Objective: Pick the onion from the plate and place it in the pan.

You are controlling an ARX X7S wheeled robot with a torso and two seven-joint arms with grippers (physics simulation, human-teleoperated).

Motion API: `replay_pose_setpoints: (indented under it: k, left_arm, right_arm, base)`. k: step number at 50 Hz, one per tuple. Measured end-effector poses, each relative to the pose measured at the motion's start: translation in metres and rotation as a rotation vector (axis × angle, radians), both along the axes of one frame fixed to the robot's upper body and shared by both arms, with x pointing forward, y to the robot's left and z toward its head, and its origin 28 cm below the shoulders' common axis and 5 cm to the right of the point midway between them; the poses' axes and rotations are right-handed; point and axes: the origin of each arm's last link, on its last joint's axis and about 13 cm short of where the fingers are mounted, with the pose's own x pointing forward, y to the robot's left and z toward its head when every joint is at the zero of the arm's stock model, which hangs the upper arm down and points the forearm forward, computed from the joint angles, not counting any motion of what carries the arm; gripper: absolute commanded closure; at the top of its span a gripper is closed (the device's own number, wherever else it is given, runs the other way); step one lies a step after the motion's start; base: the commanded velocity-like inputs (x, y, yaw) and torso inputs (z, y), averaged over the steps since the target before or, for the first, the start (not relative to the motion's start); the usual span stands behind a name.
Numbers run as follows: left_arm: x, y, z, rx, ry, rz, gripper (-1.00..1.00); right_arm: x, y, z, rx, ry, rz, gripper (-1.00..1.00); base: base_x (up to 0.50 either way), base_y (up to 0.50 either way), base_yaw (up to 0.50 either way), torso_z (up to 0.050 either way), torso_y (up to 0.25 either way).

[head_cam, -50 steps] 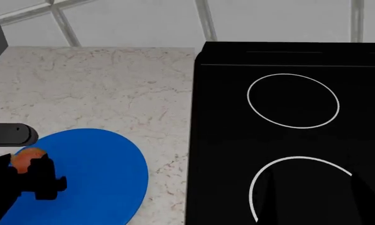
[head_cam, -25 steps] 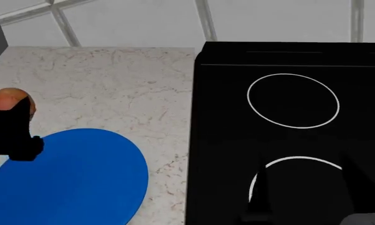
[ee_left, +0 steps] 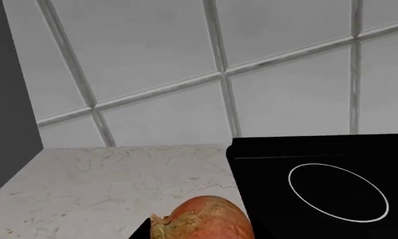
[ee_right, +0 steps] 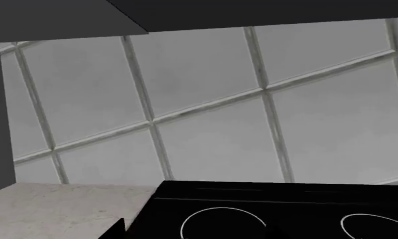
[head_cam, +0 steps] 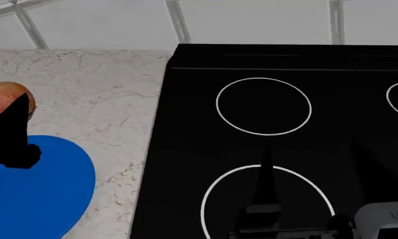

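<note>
Your left gripper (head_cam: 16, 112) is clamped on the onion (head_cam: 5, 97) and has it up off the plate (head_cam: 39, 194). In the head view the onion sits above the counter (head_cam: 99, 89) just past the plate's far edge, well short of the cooktop (head_cam: 278, 139). The left wrist view confirms it: the onion (ee_left: 208, 219) fills the near edge of the frame, papery skin showing, with the counter and the cooktop (ee_left: 325, 184) beyond. Lifted that high, it should clear the plate rim and the cooktop's raised edge on the way across.

The right gripper (head_cam: 265, 219) hangs low over the cooktop's near burner ring (head_cam: 268, 204). You can't tell from these views whether it's wide or closed. It holds nothing visible, and is moving farther into view over the cooktop.

The pan isn't in any view. Pick is done, place is not. Find the pan before you swing toward the cooktop, and watch the moving right arm along that path.
</note>
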Motion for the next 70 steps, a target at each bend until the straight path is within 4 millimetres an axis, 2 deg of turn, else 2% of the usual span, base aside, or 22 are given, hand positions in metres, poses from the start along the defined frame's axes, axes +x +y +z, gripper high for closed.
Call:
replay_pose_setpoints:
  k: [13,28,45,70]
  left_arm:
    - [0.004,-0.001,0.004,0.008,-0.012,-0.016,1.0]
    - [0.007,-0.002,0.007,0.016,-0.017,-0.031,1.0]
    - [0.008,-0.004,0.007,0.018,-0.015,-0.038,1.0]
    - [0.006,-0.006,0.008,0.023,-0.009,-0.06,1.0]
  right_arm:
    - [0.007,-0.004,0.036,-0.036,-0.105,-0.025,-1.0]
    - [0.008,-0.01,0.057,-0.06,-0.174,-0.062,-1.0]
    - [0.006,-0.014,0.065,-0.065,-0.195,-0.086,-1.0]
    - [0.007,-0.015,0.062,-0.04,-0.182,-0.106,-1.0]
  base:
    - [0.0,-0.5,0.0,0.0,0.0]
    - [0.0,-0.5,0.0,0.0,0.001]
    - [0.0,-0.5,0.0,0.0,0.0]
    - [0.0,-0.5,0.0,0.0,0.0]
